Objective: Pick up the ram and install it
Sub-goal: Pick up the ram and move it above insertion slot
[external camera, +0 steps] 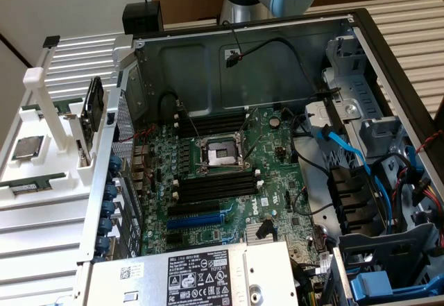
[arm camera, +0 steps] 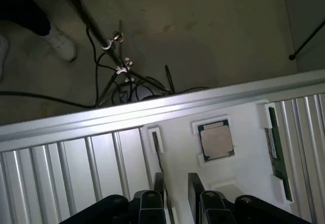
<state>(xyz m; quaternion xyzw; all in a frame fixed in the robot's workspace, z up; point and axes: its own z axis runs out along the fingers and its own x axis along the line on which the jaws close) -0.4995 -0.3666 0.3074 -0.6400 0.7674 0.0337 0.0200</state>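
From my station, the wrist view has the gripper (arm camera: 176, 179) hanging over the white holder (arm camera: 238, 183) that sits on the ribbed desk (arm camera: 61, 168). Its fingers (arm camera: 195, 193) are a little apart with nothing between them, and the holder's white shows through the gap, so I read them as released and empty. I take the ram (arm camera: 157, 150) to be the thin stick standing on its long edge in the holder's slot, seen edge-on just beside the line of one finger. In the exterior view it is the green stick at the holder's front edge, though I cannot make out its label from here. A processor chip (arm camera: 217, 141) lies flat in its own recess near it. A second green stick (arm camera: 277, 153) lies in a recess beyond that, well apart from the fingers. I judge the ram to be light and stiff, but thin and easily hurt. Its flat faces are smooth, so a loose pinch could let it slip or tilt. The place to hold it, I'd say, is across the two flat faces near the middle of the upper edge, clear of the contact edge sitting down in the slot. A hold off-centre would likely let it swing.
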